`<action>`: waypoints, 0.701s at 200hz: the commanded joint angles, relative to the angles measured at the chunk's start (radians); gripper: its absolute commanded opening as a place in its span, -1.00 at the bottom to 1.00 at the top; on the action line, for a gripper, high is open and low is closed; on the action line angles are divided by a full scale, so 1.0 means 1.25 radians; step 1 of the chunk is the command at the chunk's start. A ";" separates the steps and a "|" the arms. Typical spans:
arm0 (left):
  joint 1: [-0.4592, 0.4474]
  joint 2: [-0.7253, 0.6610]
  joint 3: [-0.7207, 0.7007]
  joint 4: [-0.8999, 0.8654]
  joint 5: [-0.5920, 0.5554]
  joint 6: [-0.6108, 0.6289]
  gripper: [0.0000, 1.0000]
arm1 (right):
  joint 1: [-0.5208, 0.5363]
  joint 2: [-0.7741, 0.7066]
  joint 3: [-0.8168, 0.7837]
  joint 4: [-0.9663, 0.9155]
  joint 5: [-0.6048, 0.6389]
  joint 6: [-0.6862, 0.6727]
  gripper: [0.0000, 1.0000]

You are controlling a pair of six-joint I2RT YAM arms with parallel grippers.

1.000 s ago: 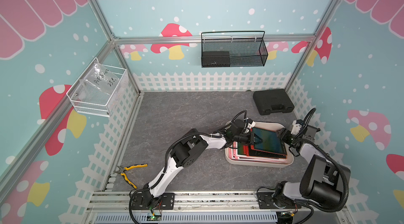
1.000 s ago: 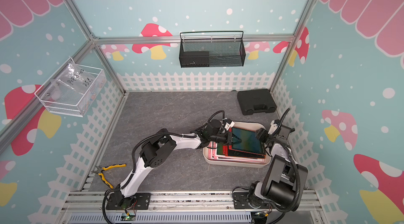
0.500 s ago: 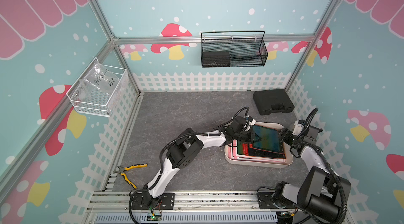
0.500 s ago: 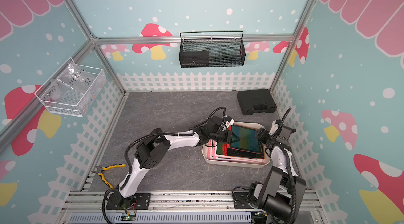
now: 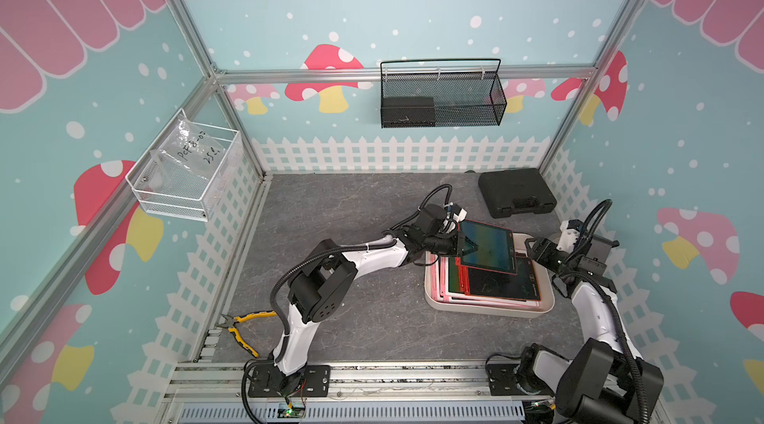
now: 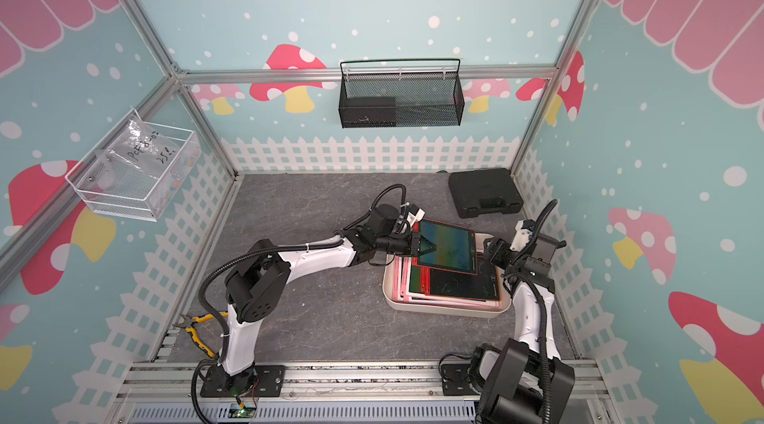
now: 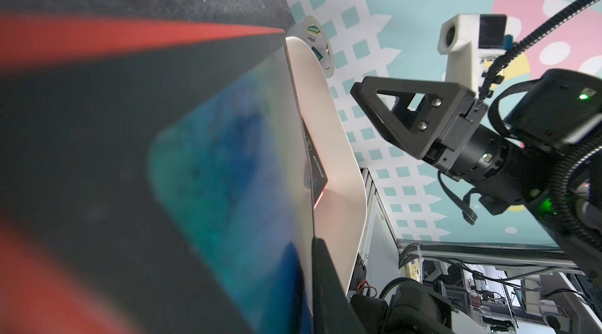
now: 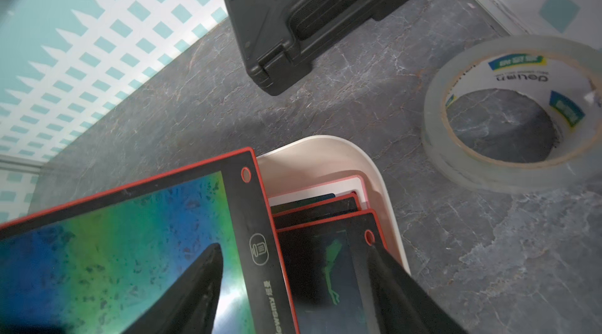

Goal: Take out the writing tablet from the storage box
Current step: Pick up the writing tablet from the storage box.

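**Left claw clamped on the top tablet, right claw spread beside the box**

Your left gripper point(image 5: 462, 245) is clamped on the left edge of the writing tablet point(image 5: 488, 246). One black triangular finger lies across the middle of the left side of its blue-green screen. The red-framed tablet is tilted and rides above the far half of the storage box point(image 5: 488, 311). In both top views its far edge reaches out past the box's far rim. You cannot tell whether its near edge touches the stack beneath. Under it, more red- and pink-framed tablets point(image 5: 496, 285) lie flat in the cream tub.

Your right gripper point(image 5: 534, 245) has its jaws apart and holds nothing. It sits just beside the box's right rim, pointing at the tablet's right edge. From the right wrist camera, its two fingers point(image 8: 195, 290) frame that edge.

Further out, a tape roll point(image 8: 508, 114) lies on the grey floor point(image 5: 330, 202) near the box's far right corner. The black case point(image 5: 514, 192) sits behind the box, apart from it. Yellow-handled pliers point(image 5: 244, 324) lie well apart at the front left.
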 commanded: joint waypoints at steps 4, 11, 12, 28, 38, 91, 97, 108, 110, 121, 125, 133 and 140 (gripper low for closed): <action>0.011 -0.045 -0.018 0.039 0.027 -0.003 -1.00 | 0.004 -0.045 -0.004 -0.035 -0.087 0.000 0.33; 0.011 -0.054 -0.025 0.045 0.031 -0.008 -1.00 | 0.004 -0.060 -0.008 -0.043 -0.096 -0.001 0.31; 0.011 -0.055 -0.026 0.046 0.031 -0.008 -1.00 | 0.004 -0.063 -0.008 -0.044 -0.099 -0.001 0.31; 0.017 -0.087 -0.054 0.064 0.025 -0.025 -1.00 | 0.004 -0.101 -0.018 -0.062 -0.130 -0.002 0.28; 0.023 -0.114 -0.074 0.071 0.007 -0.031 -1.00 | 0.004 -0.124 -0.025 -0.068 -0.147 0.009 0.23; 0.072 -0.279 -0.202 0.083 -0.155 -0.069 -1.00 | 0.011 -0.180 -0.145 0.063 -0.366 0.138 0.01; 0.075 -0.295 -0.212 0.089 -0.173 -0.075 -1.00 | 0.015 -0.181 -0.162 0.084 -0.377 0.157 -0.02; 0.075 -0.318 -0.218 0.086 -0.201 -0.073 -1.00 | 0.029 -0.177 -0.182 0.124 -0.393 0.194 -0.17; 0.075 -0.320 -0.218 0.082 -0.205 -0.073 -1.00 | 0.034 -0.177 -0.185 0.127 -0.394 0.201 -0.18; 0.075 -0.334 -0.218 0.065 -0.234 -0.080 -1.00 | 0.058 -0.185 -0.200 0.174 -0.394 0.254 -0.19; 0.076 -0.338 -0.216 0.059 -0.244 -0.084 -1.00 | 0.068 -0.191 -0.206 0.196 -0.394 0.277 -0.19; 0.076 -0.342 -0.215 0.055 -0.252 -0.085 -1.00 | 0.091 -0.205 -0.213 0.234 -0.390 0.314 -0.19; 0.076 -0.344 -0.215 0.053 -0.256 -0.086 -1.00 | 0.114 -0.215 -0.203 0.233 -0.370 0.324 -0.19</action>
